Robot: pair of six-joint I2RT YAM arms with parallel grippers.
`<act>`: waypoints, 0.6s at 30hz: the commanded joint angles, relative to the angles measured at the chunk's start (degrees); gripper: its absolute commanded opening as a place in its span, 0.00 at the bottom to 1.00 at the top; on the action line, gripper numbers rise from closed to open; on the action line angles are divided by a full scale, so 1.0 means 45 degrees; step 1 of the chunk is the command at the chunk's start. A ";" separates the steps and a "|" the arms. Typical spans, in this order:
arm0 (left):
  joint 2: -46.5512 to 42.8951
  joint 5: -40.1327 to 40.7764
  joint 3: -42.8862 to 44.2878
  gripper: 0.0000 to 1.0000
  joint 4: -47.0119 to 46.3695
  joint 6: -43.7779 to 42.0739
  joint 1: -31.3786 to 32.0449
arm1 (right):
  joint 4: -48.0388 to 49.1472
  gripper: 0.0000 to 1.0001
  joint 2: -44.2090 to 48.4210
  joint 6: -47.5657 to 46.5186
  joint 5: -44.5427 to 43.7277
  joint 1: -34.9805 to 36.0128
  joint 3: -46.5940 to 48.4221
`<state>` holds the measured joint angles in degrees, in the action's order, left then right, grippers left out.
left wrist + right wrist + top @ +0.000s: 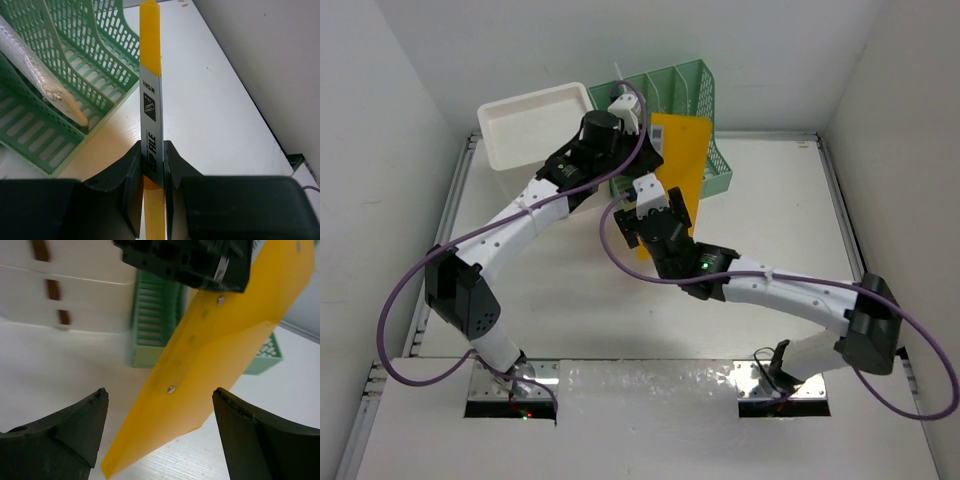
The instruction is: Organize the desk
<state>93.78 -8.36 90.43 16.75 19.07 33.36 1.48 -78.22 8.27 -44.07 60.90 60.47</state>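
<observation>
White table (770, 200) between white walls (410, 90); the far green rack (695, 90) holds a wrapped roll (30, 65). My left hand (152, 150) pinches a yellow folder (682, 150); my right hand (160, 397) gapes empty.

The white tabletop (770, 210) fills the middle of the top view, with thin metal rails (842, 215) along its left, right and far edges. At the far edge, upper centre of the frame, stands a green mesh file rack (695, 95). Just beside it, to the left, sits a white drawer box (525, 125) with brown handles.
</observation>
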 commanded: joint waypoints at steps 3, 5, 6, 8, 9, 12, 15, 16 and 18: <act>-0.0449 -0.0017 0.0822 0.00 -0.0696 0.0567 -0.0031 | 0.1586 0.85 -0.1930 -0.0120 -0.4088 -0.0290 0.0781; -0.0507 -0.0134 0.0841 0.00 -0.0657 0.0664 -0.0032 | 0.1839 0.84 -0.2324 0.0387 -0.3879 -0.0622 0.0685; -0.0527 -0.0308 0.0822 0.00 -0.0637 0.0723 -0.0032 | 0.2227 0.82 -0.2732 0.0485 -0.3820 -0.0934 0.0645; -0.0663 -0.0427 0.0608 0.00 -0.0637 0.0782 -0.0031 | 0.2736 0.79 -0.3202 0.0175 -0.4382 -0.1170 0.0684; -0.0722 -0.0427 0.0491 0.00 -0.0656 0.0801 -0.0032 | 0.3377 0.78 -0.3553 -0.0039 -0.5101 -0.1345 0.0665; -0.1034 -0.0563 -0.0094 0.00 -0.0812 0.0646 -0.0012 | 0.5462 0.61 -0.3635 -0.1578 -0.6353 -0.1502 0.0061; -0.1287 -0.1714 -0.0388 0.00 -0.0969 0.0255 0.0105 | 0.6877 0.29 -0.3013 -0.2286 -0.7078 -0.1523 -0.1244; -0.1366 -0.2161 -0.0428 0.00 -0.0988 0.0100 0.0183 | 0.7092 0.19 -0.2739 -0.2249 -0.7139 -0.1523 -0.1578; -0.1503 -0.2360 -0.0467 0.10 -0.0891 -0.0583 0.0650 | 0.6667 0.03 -0.1882 -0.1261 -0.7159 -0.1523 -0.2165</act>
<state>92.03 -13.06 88.86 13.56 21.06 34.22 25.80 -93.25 1.32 -68.60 55.42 53.80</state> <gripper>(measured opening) 0.152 0.118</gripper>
